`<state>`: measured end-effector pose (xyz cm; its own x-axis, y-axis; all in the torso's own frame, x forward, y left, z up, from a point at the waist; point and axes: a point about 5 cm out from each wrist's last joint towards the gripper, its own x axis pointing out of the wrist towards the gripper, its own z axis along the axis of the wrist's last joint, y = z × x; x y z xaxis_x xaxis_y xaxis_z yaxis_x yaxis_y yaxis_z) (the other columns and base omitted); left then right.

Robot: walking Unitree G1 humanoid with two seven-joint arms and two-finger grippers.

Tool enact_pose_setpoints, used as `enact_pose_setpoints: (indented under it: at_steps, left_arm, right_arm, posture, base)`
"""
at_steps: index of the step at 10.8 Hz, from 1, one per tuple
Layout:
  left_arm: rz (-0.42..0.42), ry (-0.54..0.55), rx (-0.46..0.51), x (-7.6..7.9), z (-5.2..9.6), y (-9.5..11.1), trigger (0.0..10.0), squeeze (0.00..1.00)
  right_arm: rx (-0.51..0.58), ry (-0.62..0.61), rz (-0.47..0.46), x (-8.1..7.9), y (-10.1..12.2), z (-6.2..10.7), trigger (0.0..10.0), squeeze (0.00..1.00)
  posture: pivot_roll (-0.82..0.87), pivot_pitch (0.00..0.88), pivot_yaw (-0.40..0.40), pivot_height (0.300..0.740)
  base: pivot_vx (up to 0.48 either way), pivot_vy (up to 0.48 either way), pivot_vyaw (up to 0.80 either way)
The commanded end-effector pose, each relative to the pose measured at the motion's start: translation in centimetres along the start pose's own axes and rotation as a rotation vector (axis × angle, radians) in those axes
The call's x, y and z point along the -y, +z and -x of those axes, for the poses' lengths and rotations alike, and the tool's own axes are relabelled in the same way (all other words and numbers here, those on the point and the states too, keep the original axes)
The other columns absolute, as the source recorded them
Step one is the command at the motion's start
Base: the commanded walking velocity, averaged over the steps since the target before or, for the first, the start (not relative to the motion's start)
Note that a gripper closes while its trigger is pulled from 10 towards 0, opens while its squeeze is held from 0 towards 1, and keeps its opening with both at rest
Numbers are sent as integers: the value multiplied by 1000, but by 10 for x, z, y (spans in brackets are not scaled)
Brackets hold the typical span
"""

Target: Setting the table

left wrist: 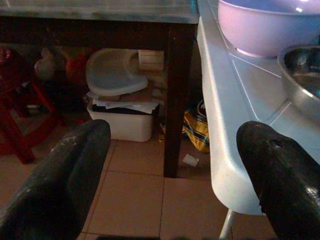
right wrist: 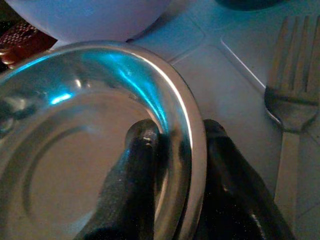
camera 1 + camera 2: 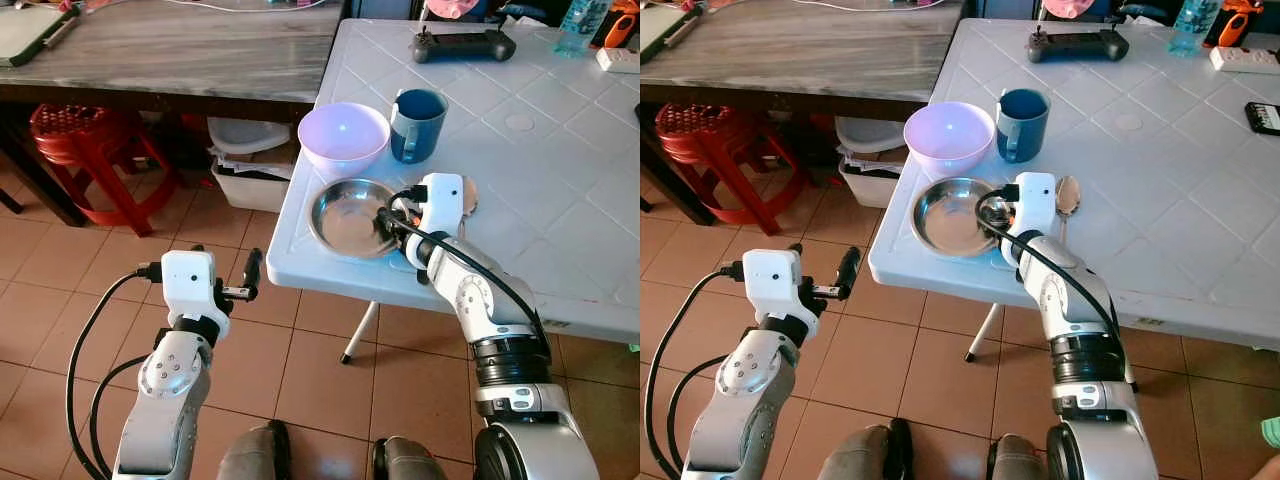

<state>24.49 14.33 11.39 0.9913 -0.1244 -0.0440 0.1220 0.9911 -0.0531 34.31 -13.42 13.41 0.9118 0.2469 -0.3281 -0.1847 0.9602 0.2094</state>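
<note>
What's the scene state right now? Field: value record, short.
surface: white table
plate: steel, near table edge, rim pinched by right gripper, one finger inside, one outside
bowl: lilac, behind plate
mug: blue, right of bowl
spoon: on table, right of plate
fork: on table beside plate
left gripper: open, off the table, over the floor

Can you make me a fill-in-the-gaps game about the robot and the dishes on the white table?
1. The right gripper pinches the rim of the metal ____.
2. The bowl behind the metal dish is coloured ____.
3. The blue mug stands to the ____ of that bowl.
4. The left gripper hangs over the ____, beside the white table.

Missing words: plate; purple; right; floor
</note>
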Motion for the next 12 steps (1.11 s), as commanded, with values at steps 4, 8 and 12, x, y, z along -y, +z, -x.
enact_pose_setpoints:
  at_steps: [4, 8, 12]
  left_arm:
    - [36, 52, -38, -7, 4, -8, 10000, 0]
    - [54, 101, -77, -12, 5, -22, 10000, 0]
    - [36, 115, -45, -17, -4, -19, 10000, 0]
  right_arm:
    - [-157, -36, -87, 2, -43, 7, 0, 0]
    - [-32, -13, -27, -8, -52, 29, 10000, 0]
    - [169, -93, -23, -4, -35, 35, 10000, 0]
  posture:
    - [-10, 136, 77, 740]
    - [-10, 74, 55, 740]
    - [-18, 59, 59, 740]
  base:
    - [0, 0, 0]
    - [0, 441, 0]
    - [0, 473, 0]
